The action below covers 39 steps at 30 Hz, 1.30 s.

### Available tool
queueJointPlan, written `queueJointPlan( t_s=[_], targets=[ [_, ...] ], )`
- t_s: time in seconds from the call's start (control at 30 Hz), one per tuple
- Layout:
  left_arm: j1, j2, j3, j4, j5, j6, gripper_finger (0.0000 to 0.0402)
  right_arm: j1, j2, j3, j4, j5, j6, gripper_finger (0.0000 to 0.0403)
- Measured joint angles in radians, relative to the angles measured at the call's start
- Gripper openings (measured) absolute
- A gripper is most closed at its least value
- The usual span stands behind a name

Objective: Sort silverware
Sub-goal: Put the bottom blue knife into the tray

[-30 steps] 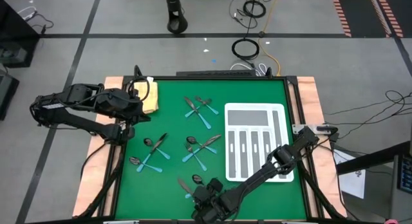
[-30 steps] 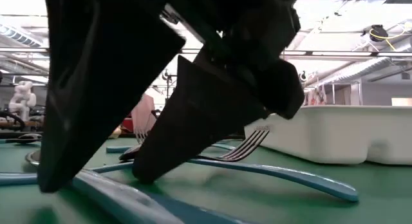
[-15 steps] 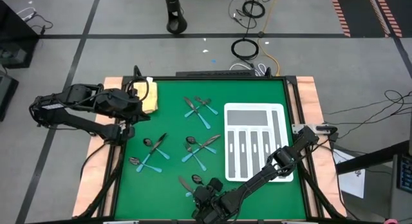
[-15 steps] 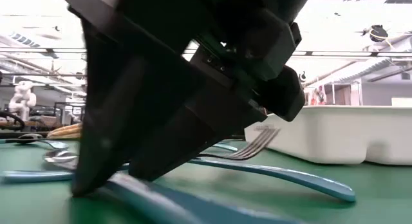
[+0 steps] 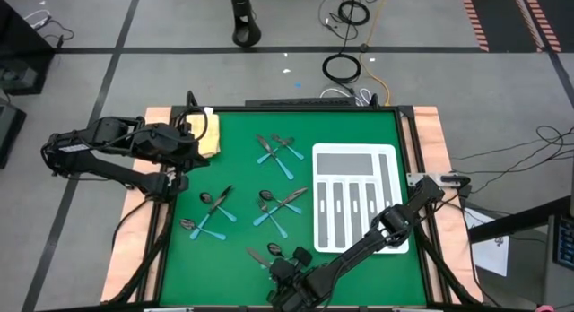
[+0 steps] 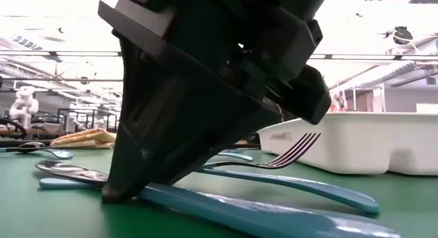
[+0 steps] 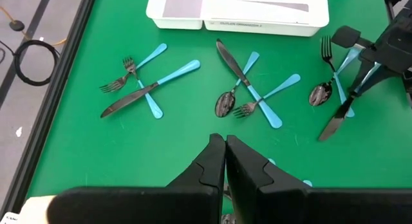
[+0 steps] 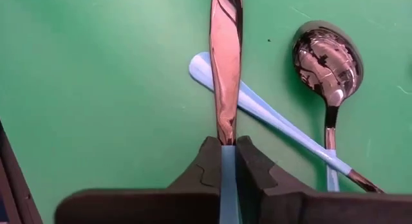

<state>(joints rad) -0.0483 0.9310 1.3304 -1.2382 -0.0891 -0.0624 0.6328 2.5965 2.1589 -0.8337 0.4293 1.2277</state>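
A: Your right gripper point(image 8: 228, 153) is down at the near edge of the green mat point(image 5: 242, 173), fingers pinched on the teal handle of a knife point(image 8: 225, 63). The blade runs straight out ahead of the fingertips. A fork handle point(image 8: 270, 124) crosses under that blade, and a spoon point(image 8: 327, 63) lies just beside it.

B: So lift straight up?

A: Yes, I'd go vertical first. The grip sits on the handle right behind the blade, so the knife will probably hang blade-heavy. Keep the wrist level until it clears the fork and spoon, or you may drag the crossed pair along.

B: Left side?

A: Left gripper point(image 7: 224, 161) hangs over the far left of the mat near the folded yellow cloth point(image 5: 207, 133), fingers pressed together with nothing between them. It's idle.

B: Tray state?

A: The white divided tray point(image 5: 323, 153) sits on the right of the mat: 1 wide compartment across the far end, several long slots running toward you. From above, every compartment looks bare; I can't see any piece in it yet. I'd call the sort barely started.

B: Rest of the silverware point(image 5: 278, 207)?

A: Loose in crossed clusters across the middle and left of the mat, all apart from the tray. Pick 1 long slot for knives and lower the blade in lengthwise.
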Motion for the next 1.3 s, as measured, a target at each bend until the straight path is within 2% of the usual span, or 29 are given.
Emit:
queueJointPlan(
  t_s=[0.27,0.43,0.53,0.67,0.73,0.83,0.9,1.0,1.07,1.1,1.3],
  targets=[
    [0.0,0.0,0.0,0.003,0.0,0.0,0.0021,-0.012,0.017,0.19,-0.094,0.091,0.034,0.0001],
    [0.0,0.0,0.0,0.003,0.0,0.0,0.0021,-0.017,-0.039,0.185,-0.121,0.205,0.137,0.0],
    [0.0,0.0,0.0,0.003,0.0,0.0,0.0021,-0.017,-0.076,0.184,-0.268,0.276,0.306,0.0],
    [0.0,0.0,0.0,0.004,0.0,-0.001,0.0021,-0.013,-0.131,0.186,-0.61,0.321,0.677,0.0],
    [0.0,0.0,0.0,0.006,0.0,-0.002,0.0021,-0.013,-0.145,0.184,-0.75,0.305,0.832,0.0],
    [0.0,0.0,0.0,0.028,0.0,-0.002,0.0021,-0.029,-0.197,0.117,-0.721,0.278,0.768,0.0],
    [0.0,-0.001,0.0,0.05,0.0,-0.001,0.0021,-0.049,-0.21,0.096,-0.745,0.211,0.79,0.0],
    [0.0,0.001,0.0,0.063,0.0,-0.001,0.0021,-0.053,-0.229,0.02,-0.732,0.227,0.833,0.0],
    [0.0,0.001,0.0,0.063,0.0,-0.001,0.0021,-0.055,-0.248,-0.014,-0.736,0.163,0.847,0.0],
    [0.0,0.001,0.0,0.062,0.0,-0.001,0.0021,-0.053,-0.271,-0.04,-0.728,0.137,0.848,0.0],
    [0.0,0.001,0.0,0.062,0.0,0.0,0.0021,-0.038,-0.503,-0.25,-0.735,0.129,0.858,0.0]
  ],
)
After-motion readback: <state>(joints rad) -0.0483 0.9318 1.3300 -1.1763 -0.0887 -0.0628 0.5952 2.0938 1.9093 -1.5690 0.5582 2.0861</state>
